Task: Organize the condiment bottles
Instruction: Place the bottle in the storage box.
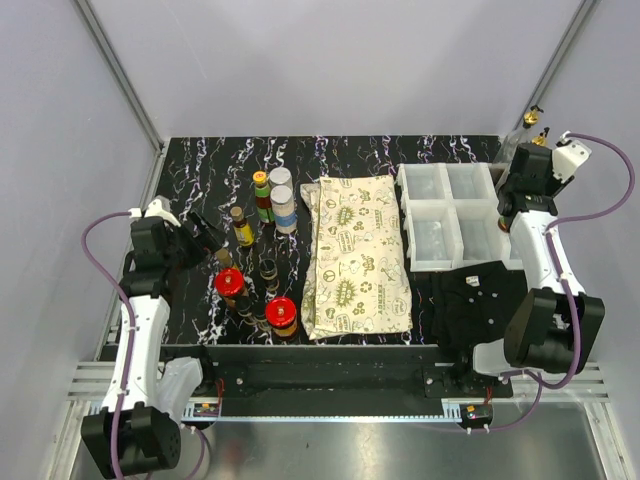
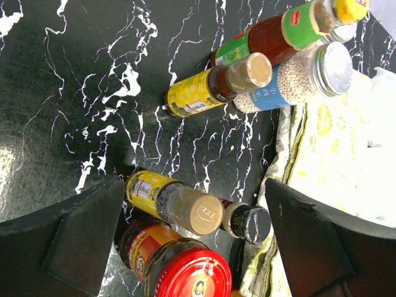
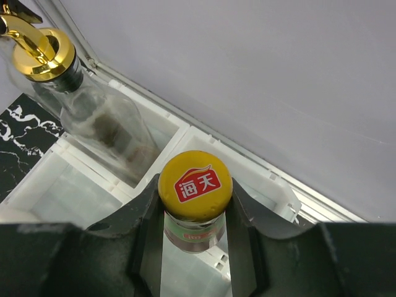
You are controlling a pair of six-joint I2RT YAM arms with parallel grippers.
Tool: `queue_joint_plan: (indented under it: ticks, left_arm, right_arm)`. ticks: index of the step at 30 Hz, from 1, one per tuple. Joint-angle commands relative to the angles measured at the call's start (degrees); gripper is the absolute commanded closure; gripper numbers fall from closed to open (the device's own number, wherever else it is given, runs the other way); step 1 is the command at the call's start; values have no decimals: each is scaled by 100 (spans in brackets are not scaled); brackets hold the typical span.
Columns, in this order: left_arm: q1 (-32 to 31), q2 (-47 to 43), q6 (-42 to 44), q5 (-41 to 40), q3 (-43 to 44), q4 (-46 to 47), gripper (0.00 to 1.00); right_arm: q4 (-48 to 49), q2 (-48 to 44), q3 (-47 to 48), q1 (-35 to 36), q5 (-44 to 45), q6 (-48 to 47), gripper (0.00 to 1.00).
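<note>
Several condiment bottles [image 1: 262, 250] stand in a cluster left of the cloth: a green-labelled, yellow-capped one [image 1: 262, 192], white-lidded jars [image 1: 283, 205] and two red-lidded jars [image 1: 282, 314]. My left gripper [image 1: 205, 236] is open and empty at the cluster's left edge. In the left wrist view its fingers [image 2: 80, 241] flank a gold-capped bottle [image 2: 179, 201], a small black-capped bottle [image 2: 247, 224] and a red-lidded jar [image 2: 185, 272] below. My right gripper [image 3: 195, 247] is shut on a yellow-capped bottle [image 3: 195, 184] over the white bins [image 3: 68, 185]. A clear bottle with a gold spout [image 3: 93, 117] stands in a bin.
A cream patterned cloth [image 1: 355, 255] lies mid-table between the bottles and the white compartment bins [image 1: 450, 215]. A black cloth sits in front of the bins. Grey walls close in behind and to both sides.
</note>
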Motion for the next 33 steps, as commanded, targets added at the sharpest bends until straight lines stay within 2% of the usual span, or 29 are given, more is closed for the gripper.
queue_joint_plan:
  ticks: [1,5,16,33]
  left_arm:
    - [120,85,-1,252,221,103,1]
    - [190,147,-1,287,212,120,1]
    - [339,305,-19,279,238,182,1]
    - [480,393,-36,226,247,217,1]
  right_arm:
    - [996,-18,458,-50,521,-303,100]
    - [1190,148,555,-59,688,-610,100]
    - [2727,518,195,-226,724,-1156,100]
    - [3194,1010,-280,-244,495,-883,100]
